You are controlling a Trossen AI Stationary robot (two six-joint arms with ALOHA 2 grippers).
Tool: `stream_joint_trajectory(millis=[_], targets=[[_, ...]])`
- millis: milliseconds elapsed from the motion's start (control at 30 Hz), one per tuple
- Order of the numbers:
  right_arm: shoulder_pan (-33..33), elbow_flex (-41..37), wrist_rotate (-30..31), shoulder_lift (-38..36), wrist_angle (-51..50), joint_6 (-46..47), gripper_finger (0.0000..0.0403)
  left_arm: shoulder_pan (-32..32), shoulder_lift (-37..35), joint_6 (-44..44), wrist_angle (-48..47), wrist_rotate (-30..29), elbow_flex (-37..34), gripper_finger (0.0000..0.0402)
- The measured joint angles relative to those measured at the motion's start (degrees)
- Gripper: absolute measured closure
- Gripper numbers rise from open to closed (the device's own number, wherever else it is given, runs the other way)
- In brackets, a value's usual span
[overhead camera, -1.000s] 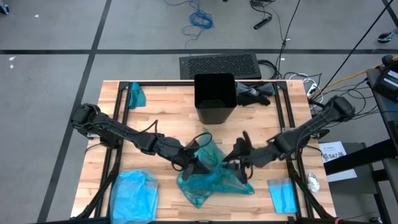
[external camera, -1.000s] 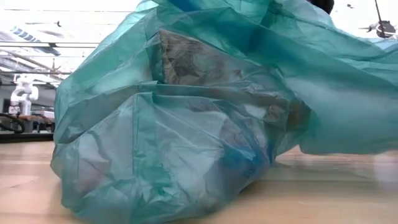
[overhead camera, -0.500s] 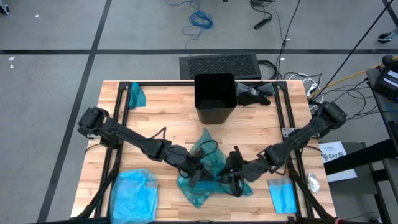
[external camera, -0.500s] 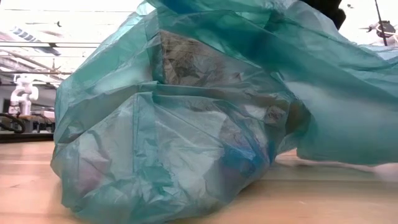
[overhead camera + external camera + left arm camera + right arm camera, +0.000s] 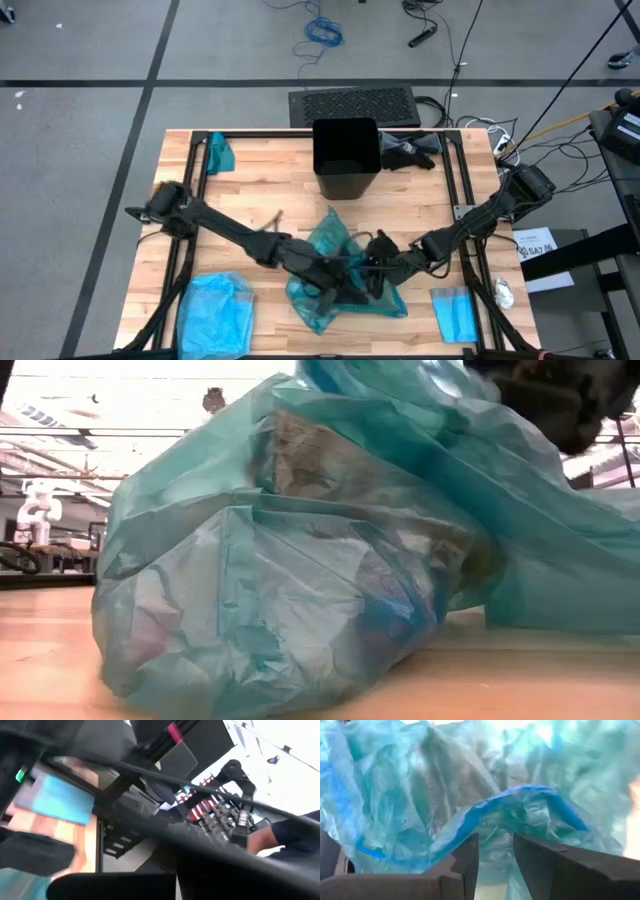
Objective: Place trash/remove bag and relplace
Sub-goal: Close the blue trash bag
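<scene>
Where the high view looks down, the crinkly translucent teal-green plastic bag (image 5: 340, 275) lies on the wooden table (image 5: 260, 195) in front of the square black bin (image 5: 345, 158), both grippers meeting on it; the left gripper (image 5: 345, 288) has its fingers together. In the low view, crumpled brown and white trash (image 5: 300, 460) shows through the plastic. In the right wrist view, the right gripper (image 5: 496, 855) has its fingers slightly apart against a bag fold.

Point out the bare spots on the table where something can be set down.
Bare wood lies left of the black bin, past the small teal scrap, and between bin and bag. The near middle is crowded: both grippers sit at the bag, blue bags flanking.
</scene>
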Motion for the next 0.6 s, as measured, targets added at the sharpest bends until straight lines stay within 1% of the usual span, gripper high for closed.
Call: stream_joint_trajectory(millis=[67, 133, 233, 333, 400, 500, 600], targets=[[0.65, -2.56, 0.65, -2.08, 3.37, 1.01, 0.0289, 0.00, -3.29, 2.40, -5.86, -2.38, 0.04, 0.0401], [1.68, -3.68, 1.04, -4.53, 6.06, 1.13, 0.0289, -0.30, -6.28, 4.24, -15.08, -6.04, -0.06, 0.0401], [3.48, -4.01, 1.32, -7.58, 5.88, 0.60, 0.0289, -0.61, -8.97, 4.93, -26.03, -10.21, -0.11, 0.0401], [5.80, -4.01, 3.72, -10.32, 5.84, 0.68, 0.0289, -1.20, -9.05, 2.88, -31.19, -10.33, -0.07, 0.0401], [7.43, -3.99, 5.66, -11.13, 5.60, 1.56, 0.0289, -1.86, -7.88, 1.74, -31.99, -9.93, -0.19, 0.0401], [8.56, -4.01, 5.00, -11.14, 6.96, 1.75, 0.0289, -2.79, -6.88, -0.76, -33.54, -9.79, -0.22, 0.0402], [9.48, -4.01, 3.21, -11.02, 9.95, 1.49, 0.0289, -3.68, -6.67, -3.36, -37.27, -11.85, -0.22, 0.0401]])
